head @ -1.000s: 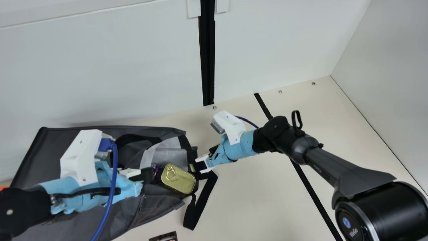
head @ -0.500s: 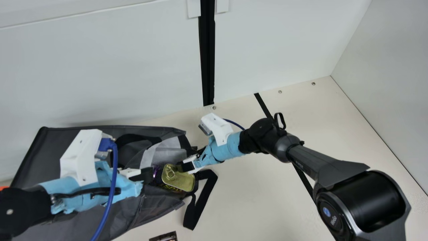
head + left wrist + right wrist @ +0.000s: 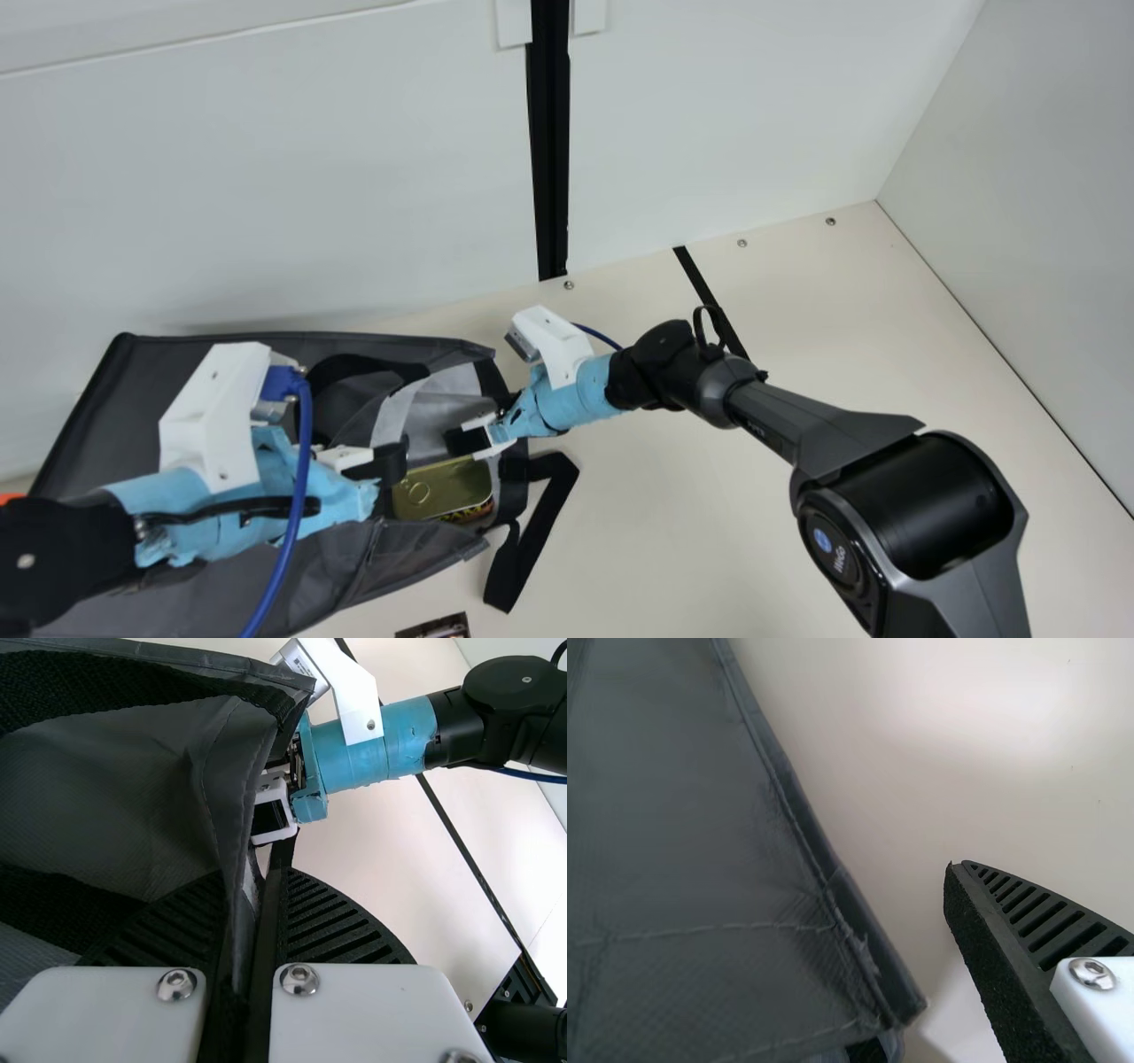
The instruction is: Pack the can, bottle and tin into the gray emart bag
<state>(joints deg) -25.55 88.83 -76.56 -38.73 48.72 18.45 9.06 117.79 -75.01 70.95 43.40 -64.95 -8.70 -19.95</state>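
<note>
The spread black right gripper (image 3: 467, 440) may snag the gray fabric bag (image 3: 310, 567), clamped in the black left gripper (image 3: 392, 462), spilling the oblong gold tin (image 3: 446, 490).

From where I stand, both arms, the left arm (image 3: 53, 571) and the right arm (image 3: 766, 430), carry light-blue wrapping (image 3: 592, 388) and a white angular bracket (image 3: 211, 412). A blue cable (image 3: 301, 478) runs by the left bracket. The right one has a dark gray link (image 3: 837, 434) and a big, glossy black round joint (image 3: 930, 505), marked with a small blue emblem (image 3: 823, 540). The left claw (image 3: 387, 462) has black ribbed fingers (image 3: 344, 923) on white plates (image 3: 372, 1019) with silver screws (image 3: 299, 980).
</note>
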